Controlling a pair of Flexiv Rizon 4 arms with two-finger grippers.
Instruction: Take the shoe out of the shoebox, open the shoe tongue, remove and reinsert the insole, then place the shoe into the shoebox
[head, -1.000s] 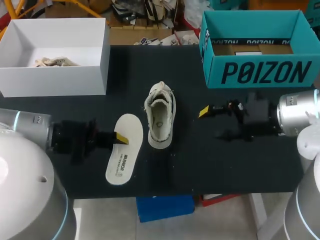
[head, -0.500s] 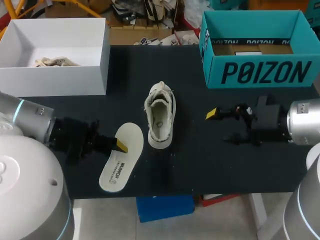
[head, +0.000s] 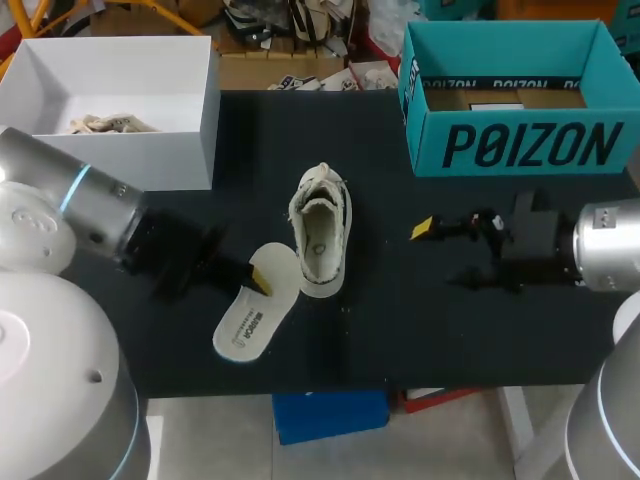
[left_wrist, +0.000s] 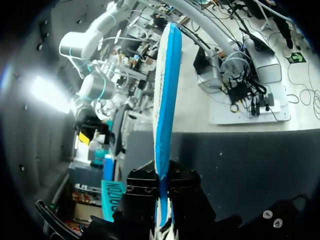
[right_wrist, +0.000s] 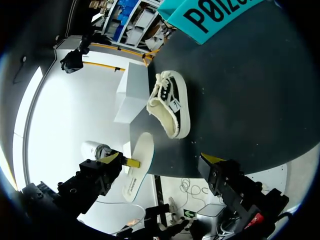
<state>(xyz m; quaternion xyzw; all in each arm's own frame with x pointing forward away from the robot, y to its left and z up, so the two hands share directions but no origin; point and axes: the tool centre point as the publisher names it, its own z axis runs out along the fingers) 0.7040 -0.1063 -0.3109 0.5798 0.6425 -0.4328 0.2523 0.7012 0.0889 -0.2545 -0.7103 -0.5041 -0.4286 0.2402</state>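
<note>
Roughly halfway, I judge: the insole (head: 255, 315) is out and the shoe (head: 320, 232) stands on the dark, matte desk (head: 400, 330). Putting the insole back and boxing the shoe are not yet done. Nearest me, the insole is a thin, flat, long oval, cream on top. The left wrist view shows it edge-on, with a bright blue underside. It slants away at seven o'clock from the shoe, its upper end just beside the shoe's heel. I cannot tell whether its lower end touches the desk. The left hand (head: 262, 283) is clamped on it near that upper end, one finger on each face. The shoe is a low cream canvas one with a dark side panel and a pale rubber rim. It sits upright with its mouth gaping, so the tongue looks already pulled open. At three o'clock from it, well apart, the right hand (head: 438, 253) hangs with its fingers spread and nothing between them. Farthest, at two o'clock, is the teal cardboard shoebox (head: 520, 145), a lidless rectangle. At ten o'clock is a white box (head: 110, 165) with smooth walls.
</note>
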